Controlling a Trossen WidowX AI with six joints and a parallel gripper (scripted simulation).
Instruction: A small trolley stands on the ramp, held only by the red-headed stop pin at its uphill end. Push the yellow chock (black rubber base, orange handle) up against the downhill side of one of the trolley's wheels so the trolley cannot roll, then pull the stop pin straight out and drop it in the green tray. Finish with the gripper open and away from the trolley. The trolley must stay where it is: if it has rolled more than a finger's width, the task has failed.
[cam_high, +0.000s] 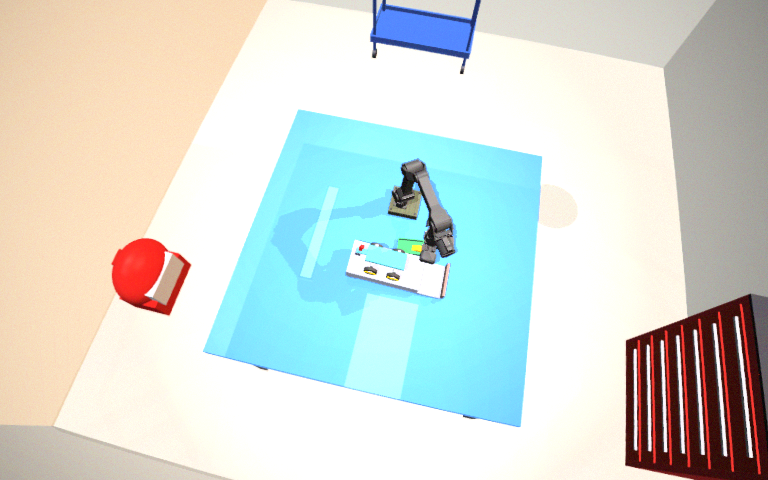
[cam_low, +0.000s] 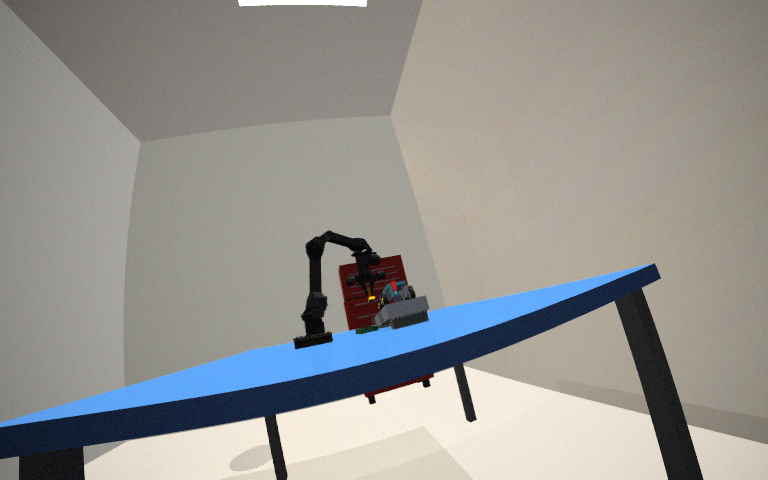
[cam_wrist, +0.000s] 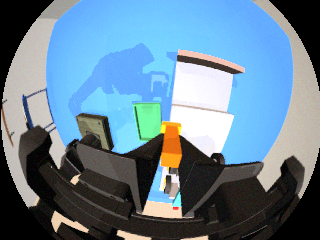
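Note:
My gripper (cam_low: 370, 292) (cam_wrist: 171, 136) is shut on the orange handle of the yellow chock (cam_high: 417, 248) (cam_low: 371, 298) (cam_wrist: 171, 145). It holds the chock in the air, beside the ramp's lower part and near the green tray (cam_high: 405, 243) (cam_low: 367, 329) (cam_wrist: 148, 120). The teal trolley (cam_high: 386, 258) stands on the white ramp (cam_high: 431, 278) (cam_low: 410, 311) (cam_wrist: 204, 90). The red-headed stop pin (cam_high: 361, 247) (cam_low: 393, 285) is at the trolley's uphill end. In the wrist view the fingers hide most of the trolley; the chock's base is mostly hidden too.
A pinkish end board (cam_high: 445, 280) (cam_wrist: 210, 61) closes the ramp's downhill end. The arm's base plate (cam_high: 404, 203) (cam_low: 313, 340) (cam_wrist: 95, 129) stands on the blue table (cam_high: 271, 316) (cam_low: 226, 373), behind the ramp in the top view. A blue cart, a red helmet-like object and a red cabinet stand off the table.

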